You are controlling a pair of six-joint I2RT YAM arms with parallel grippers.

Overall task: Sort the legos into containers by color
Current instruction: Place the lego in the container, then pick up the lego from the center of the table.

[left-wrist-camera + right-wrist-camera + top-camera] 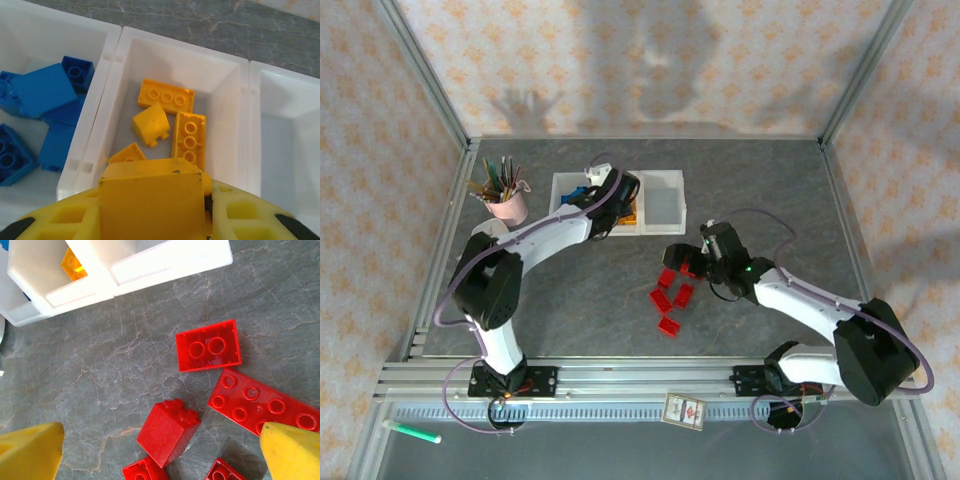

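Where floral walls (620,60) enclose the grey marbled table (570,290), left gripper (618,192) clamps a yellow brick (150,195), right gripper (160,452) gapes.

The left arm (545,235) and right arm (800,298) share glossy white link shells, bulky black joint housings and thin lilac cables (439,308); their fingers (30,452) are chunky yellow plastic.

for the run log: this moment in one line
left gripper shut on yellow brick over middle bin | right gripper open over red bricks
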